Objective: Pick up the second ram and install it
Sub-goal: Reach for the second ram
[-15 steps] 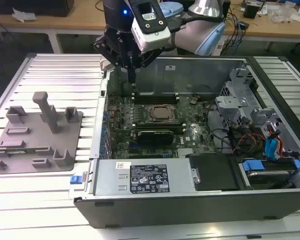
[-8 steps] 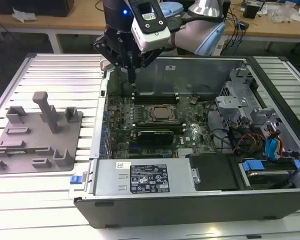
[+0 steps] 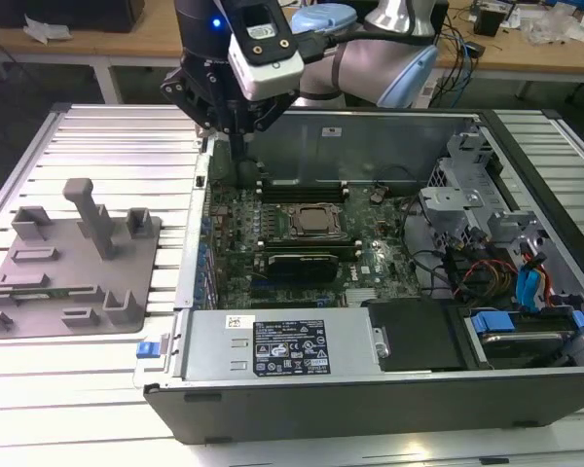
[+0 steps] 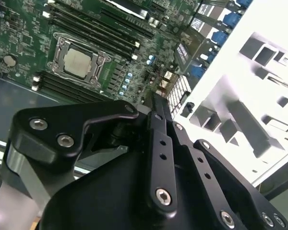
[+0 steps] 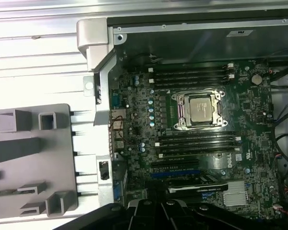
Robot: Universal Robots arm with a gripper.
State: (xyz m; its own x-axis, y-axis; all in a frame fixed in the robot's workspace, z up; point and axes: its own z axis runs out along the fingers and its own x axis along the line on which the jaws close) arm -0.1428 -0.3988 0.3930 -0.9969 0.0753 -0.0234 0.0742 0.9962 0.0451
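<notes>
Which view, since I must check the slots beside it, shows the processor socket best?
The first wrist view: the processor socket sits nearly square-on and unblocked. The second wrist view shows it slanted; the exterior view shows it obliquely inside the case.

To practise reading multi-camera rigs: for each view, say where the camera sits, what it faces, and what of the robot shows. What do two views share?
Exterior view: off the arm, looking down into the open case; arm and gripper show.
First wrist view: on the arm, facing the motherboard; gripper shows.
Second wrist view: on the arm, facing the motherboard past the gripper.
Both wrist views share the processor socket.
</notes>
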